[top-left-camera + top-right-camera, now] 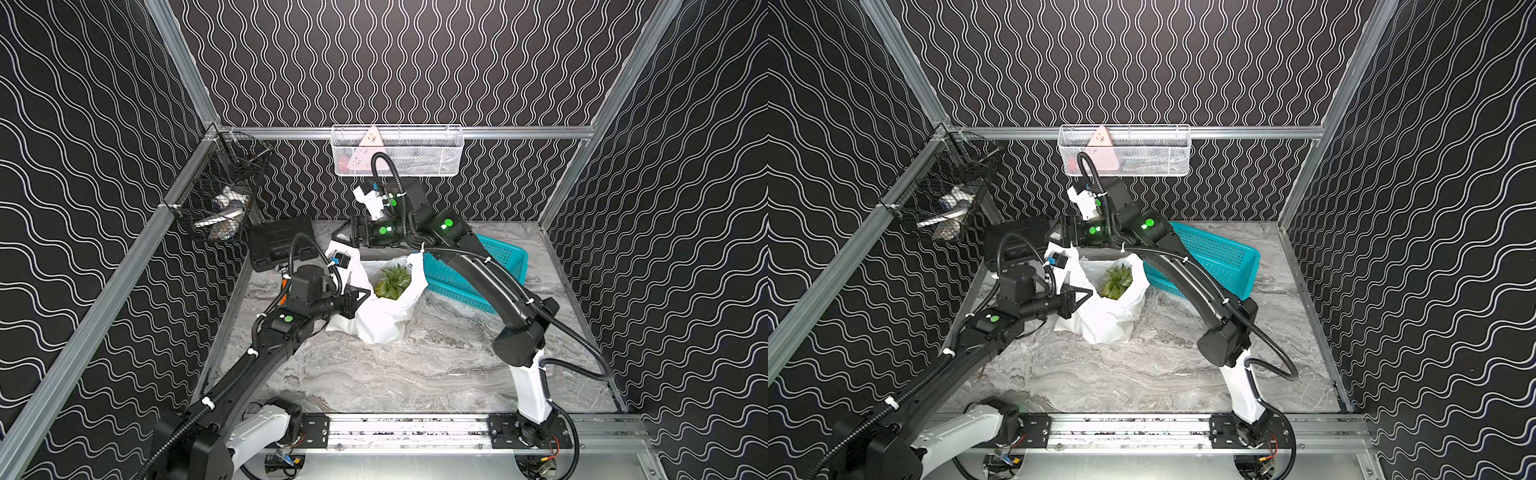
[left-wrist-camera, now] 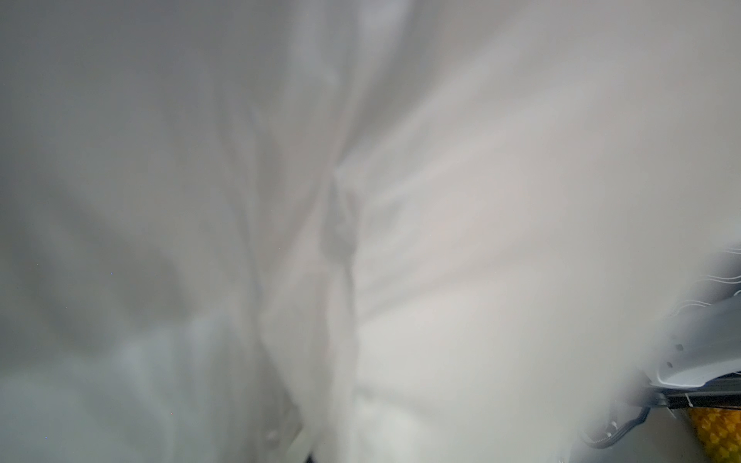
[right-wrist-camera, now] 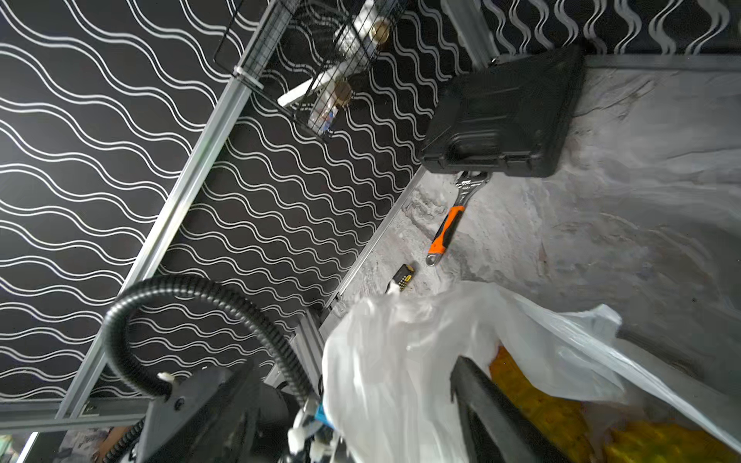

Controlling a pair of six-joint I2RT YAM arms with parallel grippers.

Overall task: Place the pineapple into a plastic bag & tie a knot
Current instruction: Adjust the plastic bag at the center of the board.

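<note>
The white plastic bag (image 1: 382, 320) (image 1: 1104, 320) stands mid-table with its mouth open. The pineapple (image 1: 392, 283) (image 1: 1117, 282) sits inside it, green crown up; its yellow skin (image 3: 561, 421) shows in the right wrist view. My left gripper (image 1: 365, 294) (image 1: 1088, 293) is shut on the bag's left rim, and blurred bag film (image 2: 361, 240) fills the left wrist view. My right gripper (image 1: 343, 237) (image 1: 1059, 237) hovers at the bag's far rim, open; one black finger (image 3: 485, 401) shows beside loose film (image 3: 401, 360). No knot shows in any view.
A teal basket (image 1: 498, 257) lies tilted right of the bag, under my right arm. A black case (image 1: 278, 241) (image 3: 505, 116) sits at the back left, with an orange-handled wrench (image 3: 447, 228) and a screwdriver (image 3: 403, 276) beside it. Wire baskets (image 1: 397, 151) (image 1: 220, 195) hang on the walls.
</note>
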